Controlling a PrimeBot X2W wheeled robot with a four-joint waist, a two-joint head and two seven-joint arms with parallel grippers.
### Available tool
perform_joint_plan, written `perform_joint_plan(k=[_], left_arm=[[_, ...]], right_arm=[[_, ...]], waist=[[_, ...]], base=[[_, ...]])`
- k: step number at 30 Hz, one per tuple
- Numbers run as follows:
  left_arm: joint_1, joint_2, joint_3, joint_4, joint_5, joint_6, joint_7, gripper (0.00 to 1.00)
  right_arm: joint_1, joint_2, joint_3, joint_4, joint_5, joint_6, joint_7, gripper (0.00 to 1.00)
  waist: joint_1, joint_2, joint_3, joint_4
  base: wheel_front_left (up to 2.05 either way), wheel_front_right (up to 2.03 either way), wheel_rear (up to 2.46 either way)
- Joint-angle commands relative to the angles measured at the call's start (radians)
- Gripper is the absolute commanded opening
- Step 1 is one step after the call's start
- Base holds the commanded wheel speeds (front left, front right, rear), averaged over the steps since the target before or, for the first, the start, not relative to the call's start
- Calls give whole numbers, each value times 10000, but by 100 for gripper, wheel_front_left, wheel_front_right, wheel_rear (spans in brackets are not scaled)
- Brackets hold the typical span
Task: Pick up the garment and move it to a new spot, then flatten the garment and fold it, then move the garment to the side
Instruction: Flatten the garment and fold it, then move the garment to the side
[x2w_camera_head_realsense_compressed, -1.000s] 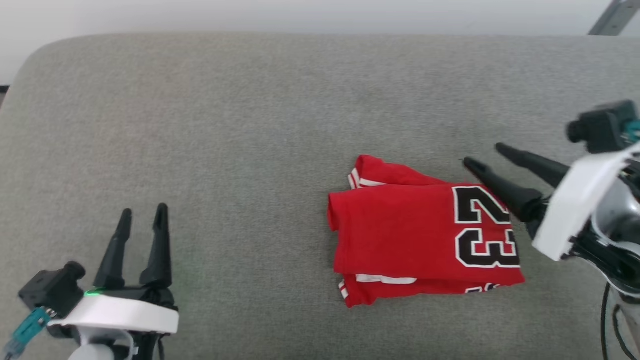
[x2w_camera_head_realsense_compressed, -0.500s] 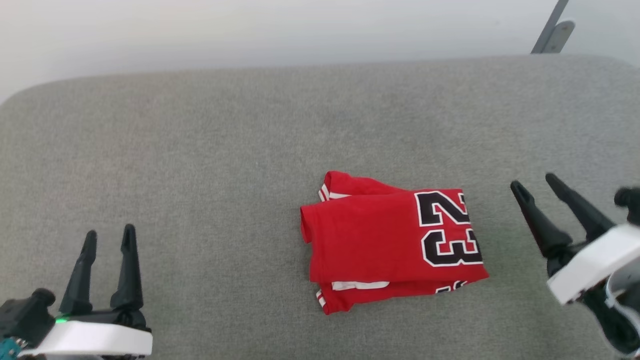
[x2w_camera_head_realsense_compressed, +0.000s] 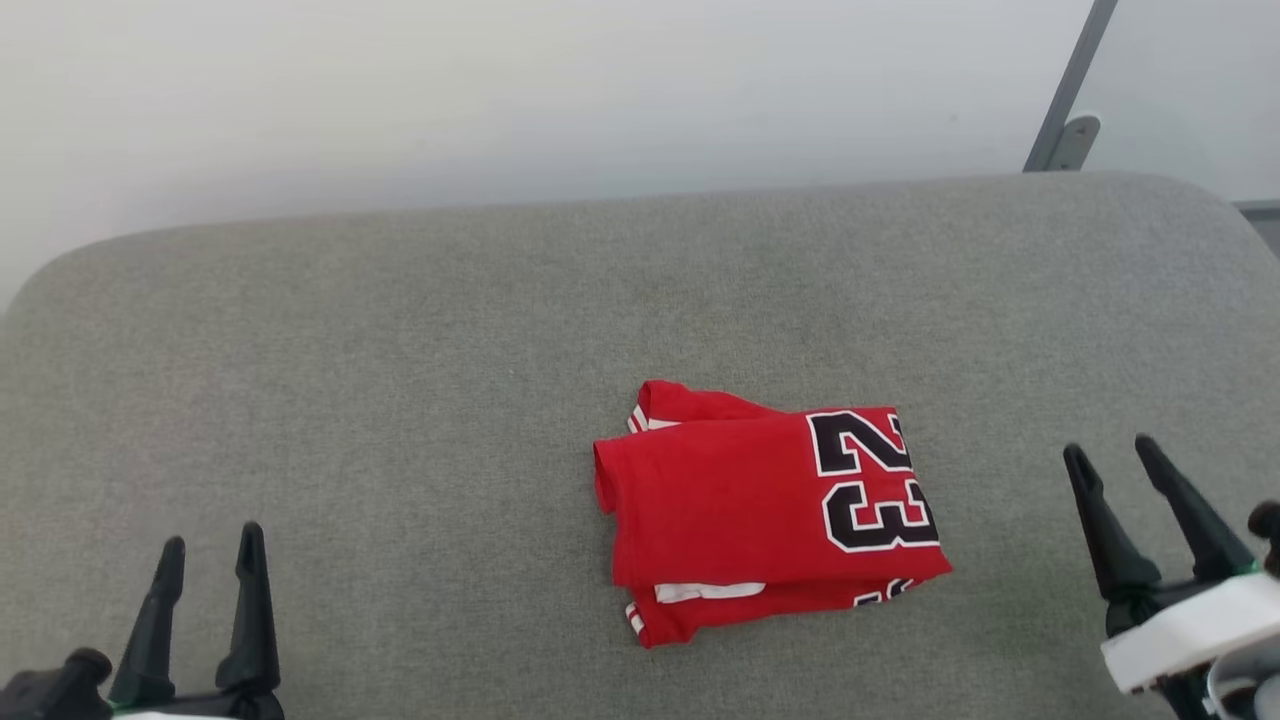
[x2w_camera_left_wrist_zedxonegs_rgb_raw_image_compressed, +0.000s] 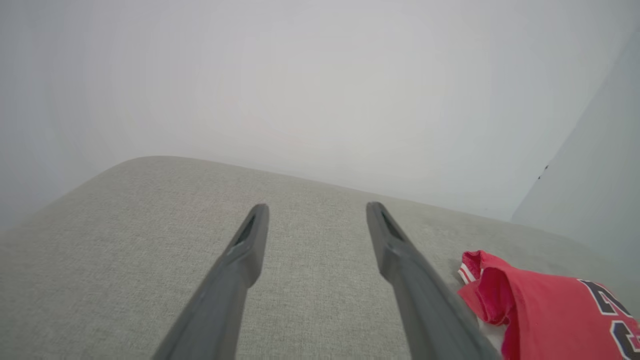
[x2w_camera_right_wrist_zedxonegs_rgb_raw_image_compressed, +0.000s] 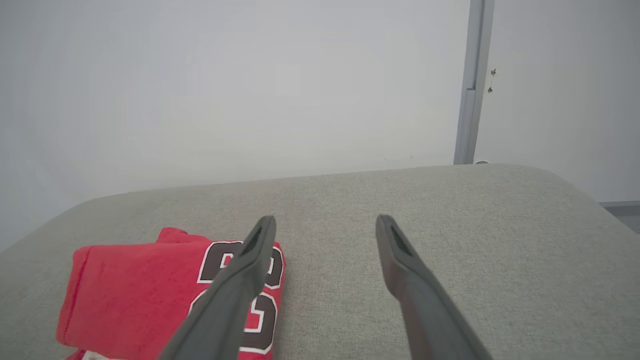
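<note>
- Now I am backing the right gripper (x2w_camera_head_realsense_compressed: 1108, 447) off, wide and empty; garment (x2w_camera_head_realsense_compressed: 760, 510) lying folded left of it.
- Left gripper (x2w_camera_head_realsense_compressed: 213, 536) hanging wide too; task looking done.

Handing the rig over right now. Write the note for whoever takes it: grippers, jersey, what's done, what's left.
Red jersey: folded, "23" facing up, lying on the grey cushion, right of centre in the head view.
Left gripper: open, empty, low at the left, well apart from the jersey.
Right gripper: open, empty, right of the jersey, not touching it.
Done: the fold looks finished.
Left: possibly the move to the side; cannot tell whether this spot counts.
</note>
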Motion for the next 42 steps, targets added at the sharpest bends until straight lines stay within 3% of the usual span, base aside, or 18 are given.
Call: perform_joint_plan(k=[1,19,26,33,42], left_arm=[[154,-5,14,-36,127,-30,-47,100],[317,-507,321,-220,458,-30,-47,100],[204,-402,127,-134,615,-30,-47,100],[130,-359,91,-199,683,-30,-47,100],[-265,-344,-178,-451,519,-30,-47,100]], right_arm=[[121,75,25,134,47,0,-164,100],[1044,886,-874,330,-294,-2,-578,100],[1091,1014,-695,318,-302,0,-579,100],[575,683,1,557,178,0,-65,100],[-1038,-351,1238,822,780,0,2120,100]], waist=[[0,-1,-88,56],[0,-1,-430,577],[0,-1,-422,583],[0,-1,-311,582],[0,-1,340,893]], base=[[0,0,0],[0,0,0],[0,0,0],[0,0,0],[0,0,0]])
